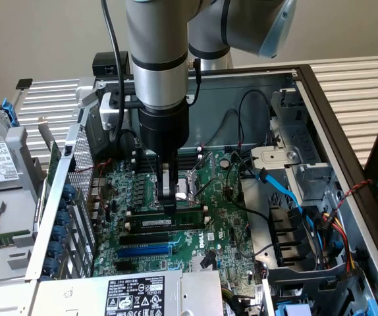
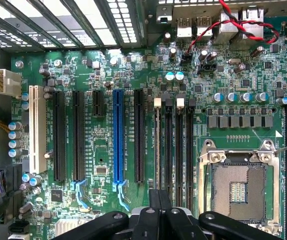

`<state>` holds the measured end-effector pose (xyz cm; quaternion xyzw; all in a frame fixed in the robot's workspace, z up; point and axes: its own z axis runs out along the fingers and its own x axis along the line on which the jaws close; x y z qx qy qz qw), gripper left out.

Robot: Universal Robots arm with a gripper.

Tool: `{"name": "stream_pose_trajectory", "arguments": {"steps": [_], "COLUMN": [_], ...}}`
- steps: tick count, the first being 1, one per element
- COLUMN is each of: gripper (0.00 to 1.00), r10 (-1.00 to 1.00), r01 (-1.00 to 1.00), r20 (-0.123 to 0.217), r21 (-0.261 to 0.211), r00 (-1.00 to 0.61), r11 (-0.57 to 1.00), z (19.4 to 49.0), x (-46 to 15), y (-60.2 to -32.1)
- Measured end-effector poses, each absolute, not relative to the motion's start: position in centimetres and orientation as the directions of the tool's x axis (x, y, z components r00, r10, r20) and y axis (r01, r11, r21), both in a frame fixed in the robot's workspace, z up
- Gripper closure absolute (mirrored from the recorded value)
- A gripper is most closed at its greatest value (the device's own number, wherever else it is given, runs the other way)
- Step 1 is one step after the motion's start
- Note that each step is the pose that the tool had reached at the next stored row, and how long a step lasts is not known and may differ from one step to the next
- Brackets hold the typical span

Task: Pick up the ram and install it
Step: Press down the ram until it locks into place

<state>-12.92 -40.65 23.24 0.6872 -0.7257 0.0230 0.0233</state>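
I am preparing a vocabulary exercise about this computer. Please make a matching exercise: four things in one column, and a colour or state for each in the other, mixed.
Things:
1 gripper
2 ram
3 twisted wires
4 processor socket

Colour or state:
a empty
b green, with a white label
c shut
d red and black

Pairs: 1-c, 2-b, 3-d, 4-a
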Motion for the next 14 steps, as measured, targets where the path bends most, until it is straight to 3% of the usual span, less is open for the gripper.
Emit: {"name": "stream_pose_trajectory", "arguments": {"steps": [14], "gripper": [0.90], "r10": [-0.996], "r01": [-0.999], "r20": [0.066], "r21": [-0.001], "r00": [-0.054], "r11": [0.054], "z": [23.05], "x": [-12.92], "y": [-40.68]}}
